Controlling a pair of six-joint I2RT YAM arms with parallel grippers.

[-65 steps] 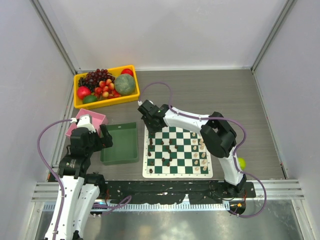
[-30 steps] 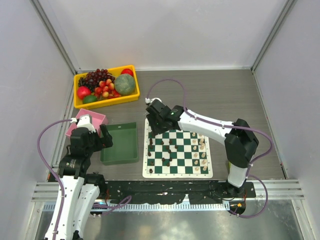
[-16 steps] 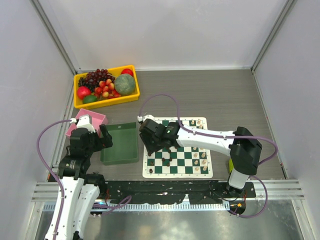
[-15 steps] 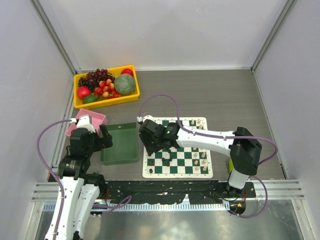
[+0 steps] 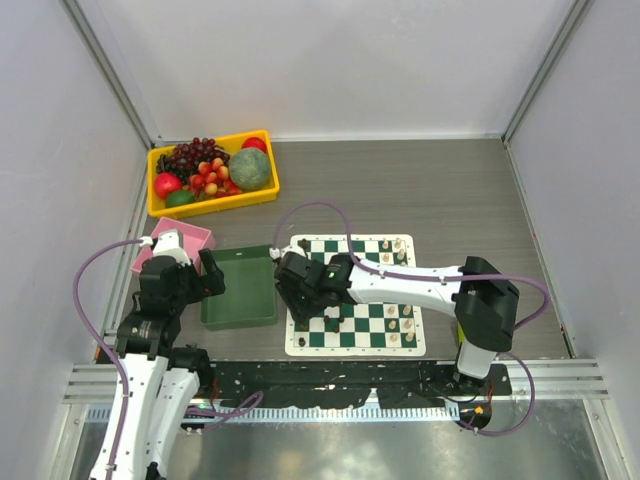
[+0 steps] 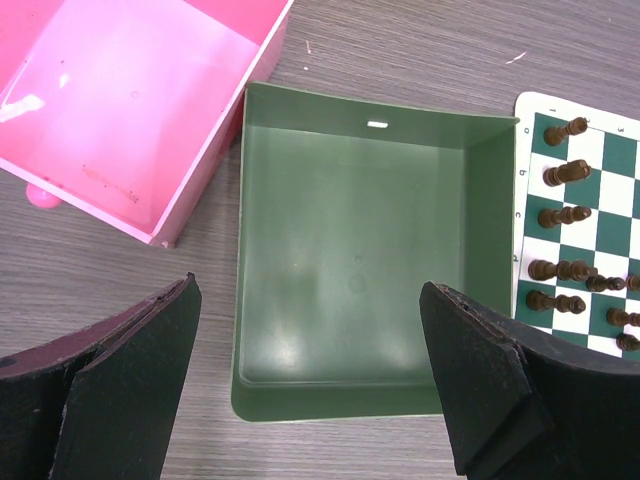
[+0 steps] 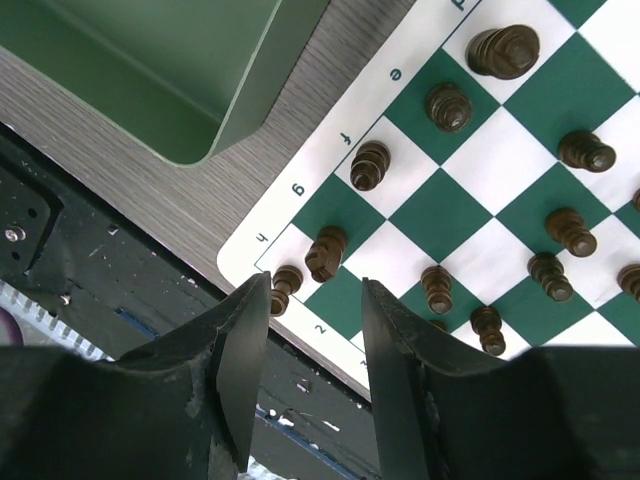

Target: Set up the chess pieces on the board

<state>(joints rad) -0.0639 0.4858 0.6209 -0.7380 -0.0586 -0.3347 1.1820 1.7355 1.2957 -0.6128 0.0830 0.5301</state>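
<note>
Grey table (image 5: 450, 190): left pincer (image 6: 310, 300) and right pincer (image 7: 313, 300) gape empty; board (image 5: 370, 347) edge likely hidden beneath.

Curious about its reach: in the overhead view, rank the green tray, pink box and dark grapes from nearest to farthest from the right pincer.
From the right pincer:
1. green tray, just to its left.
2. pink box, beyond the tray, farther left.
3. dark grapes, in the far yellow bin.

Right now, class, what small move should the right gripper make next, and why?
Probably ease forward and down onto the dark piece: the right gripper hangs open and empty over the board's corner, that piece just ahead of its jaws.
</note>
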